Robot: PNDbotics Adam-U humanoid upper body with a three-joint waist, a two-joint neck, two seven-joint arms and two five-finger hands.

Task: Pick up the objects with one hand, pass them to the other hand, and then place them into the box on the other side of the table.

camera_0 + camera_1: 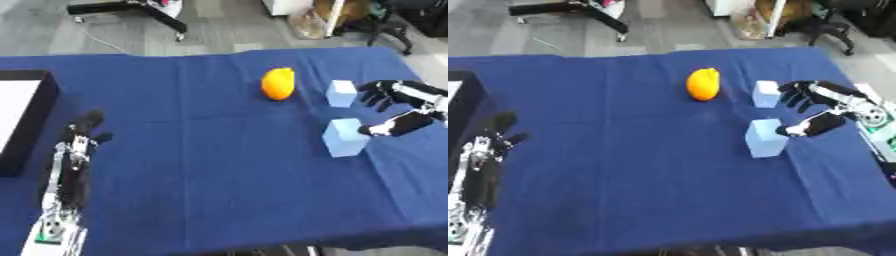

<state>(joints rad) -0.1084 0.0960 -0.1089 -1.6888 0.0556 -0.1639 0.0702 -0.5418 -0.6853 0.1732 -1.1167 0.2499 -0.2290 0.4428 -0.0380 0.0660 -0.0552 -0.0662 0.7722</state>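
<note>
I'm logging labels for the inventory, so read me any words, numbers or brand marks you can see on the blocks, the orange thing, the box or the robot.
None can be read. The two pale blue blocks, the orange object, the box and both hands show no legible text.

Head stereo pair, overlapping downward views

A deep blue cloth (219, 175) covers the worktop, creased in faint lengthwise folds. Beyond its far edge lies a grey floor (219, 30). A black stand base on castors (131, 10) sits at the upper left, a thin cable trailing near it. A dark office chair (394, 25) stands at the upper right, beside something tan.
</note>
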